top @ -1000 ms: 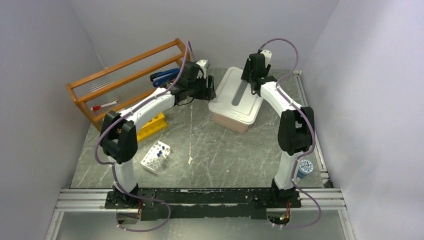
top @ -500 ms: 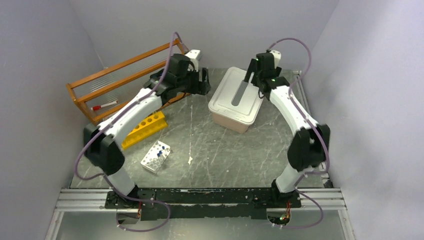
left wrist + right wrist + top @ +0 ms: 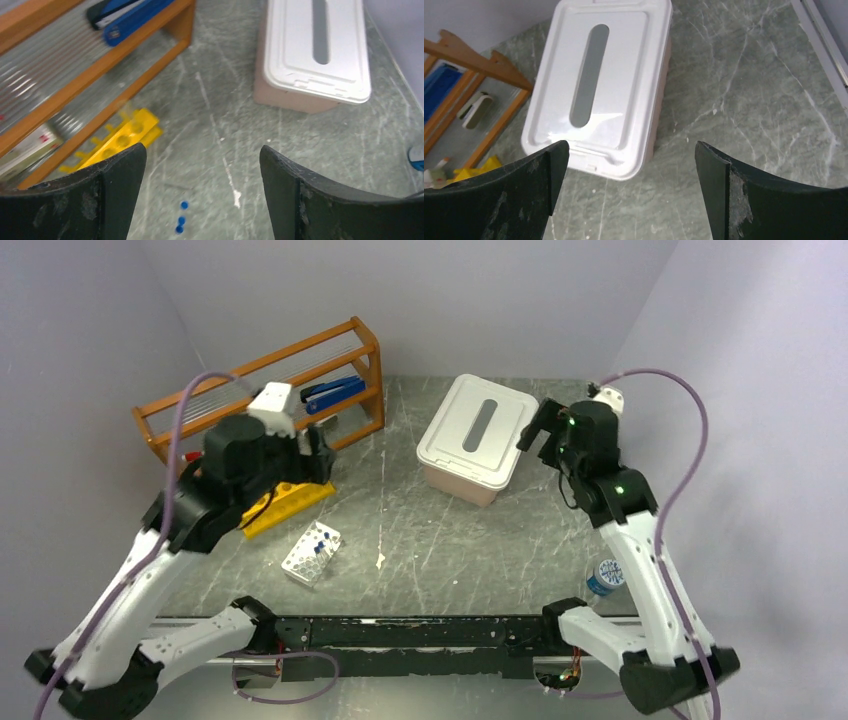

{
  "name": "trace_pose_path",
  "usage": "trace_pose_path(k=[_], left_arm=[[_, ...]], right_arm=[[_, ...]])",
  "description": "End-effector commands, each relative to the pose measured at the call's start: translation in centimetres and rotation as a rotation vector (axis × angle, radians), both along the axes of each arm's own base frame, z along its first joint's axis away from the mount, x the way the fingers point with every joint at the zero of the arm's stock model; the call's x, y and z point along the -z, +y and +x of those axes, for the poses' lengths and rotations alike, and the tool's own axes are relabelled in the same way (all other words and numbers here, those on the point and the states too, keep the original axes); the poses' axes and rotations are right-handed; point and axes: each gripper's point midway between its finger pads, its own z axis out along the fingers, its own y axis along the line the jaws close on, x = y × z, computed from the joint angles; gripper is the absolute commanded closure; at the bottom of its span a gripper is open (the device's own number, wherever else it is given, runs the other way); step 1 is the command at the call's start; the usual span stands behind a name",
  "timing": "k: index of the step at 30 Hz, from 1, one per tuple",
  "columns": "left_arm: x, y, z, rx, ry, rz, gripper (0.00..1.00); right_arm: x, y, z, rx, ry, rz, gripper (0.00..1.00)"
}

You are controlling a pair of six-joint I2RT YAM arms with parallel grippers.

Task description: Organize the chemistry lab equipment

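Both arms have been drawn back from the far edge of the bench [image 3: 450, 540] toward its near edge. The orange shelf [image 3: 260, 362] is left at the far-left corner with a blue tool [image 3: 332, 392] laid on it, and the lidded white box [image 3: 450, 445] at the far middle. The left gripper [image 3: 201, 150] and right gripper [image 3: 631, 145] have been spread wide, and nothing is held. A placement is judged finished; the yellow rack [image 3: 290, 502] and vial tray [image 3: 312, 553], mid-left, remain to be sorted.

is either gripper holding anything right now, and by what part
Nothing is held. The left gripper is open over the table, the right gripper open near the white lidded box; nothing sits between either pair of fingers.
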Motion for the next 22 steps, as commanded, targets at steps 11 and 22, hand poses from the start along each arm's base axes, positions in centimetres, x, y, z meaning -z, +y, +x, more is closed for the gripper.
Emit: trace_pose_path(k=[11,22], left_arm=[[-1.6,16.0,-10.7,-0.441,-0.042,0.087,0.03],[-1.1,16.4,-12.1,-0.438,-0.025,0.044,0.03]], right_arm=[[-3.8,-1.8,-8.4,-0.016,-0.115,0.071,0.00],[-2.9,-2.3,-8.9,-0.008,-0.094,0.036,0.00]])
